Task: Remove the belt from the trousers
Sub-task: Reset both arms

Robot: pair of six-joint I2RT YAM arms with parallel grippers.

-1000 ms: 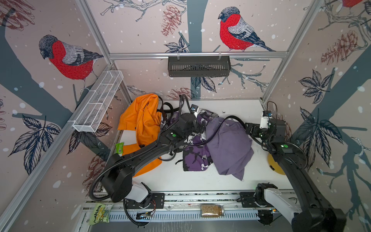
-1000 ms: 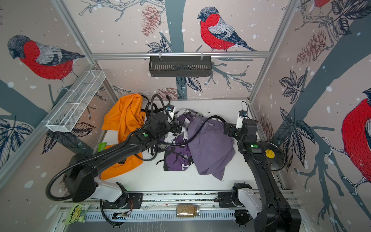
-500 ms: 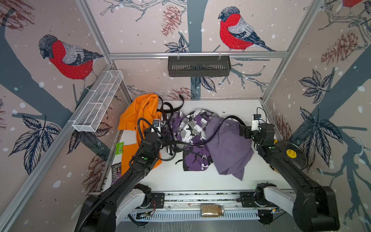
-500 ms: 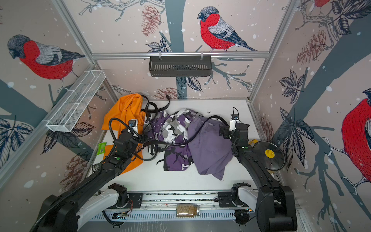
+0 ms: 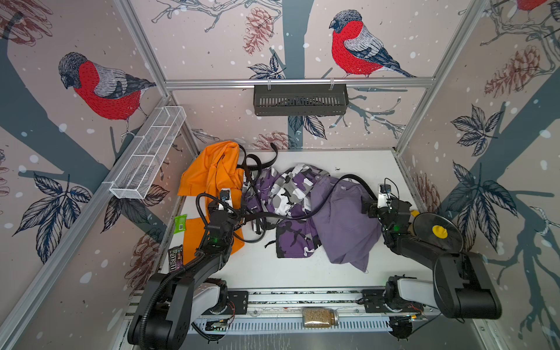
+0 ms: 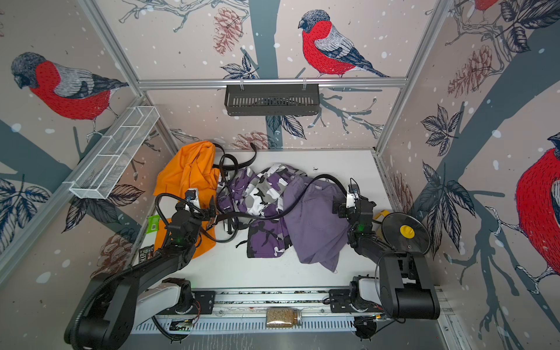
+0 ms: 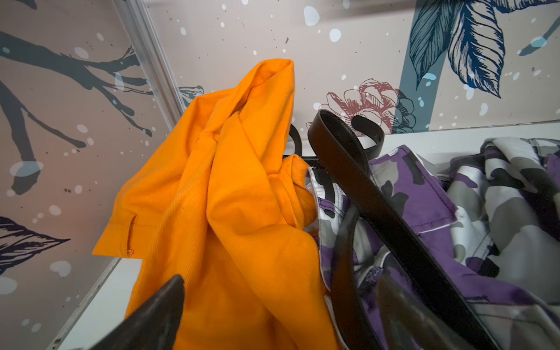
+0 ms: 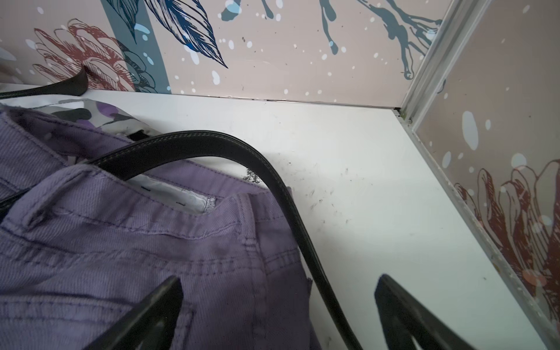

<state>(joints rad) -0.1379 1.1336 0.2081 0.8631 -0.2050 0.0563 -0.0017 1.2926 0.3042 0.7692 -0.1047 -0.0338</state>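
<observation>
Black belt, orange trousers, camouflage trousers — purple, grey, white, black — plain lilac trousers, white table.

Three pairs of trousers are counted: orange trousers ahead of the left gripper, camouflage trousers between both, lilac trousers beside the right gripper. At least two black belts are made out.

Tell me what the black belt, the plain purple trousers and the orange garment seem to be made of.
Belt: leather or faux leather, I cannot tell which; smooth, faint sheen, stitching along its edge.
Purple trousers: matte cotton-like twill, fine ribs and doubled seams showing.
Orange garment: matte woven twill too, likely cotton; fine diagonal lines, soft folds.
</observation>
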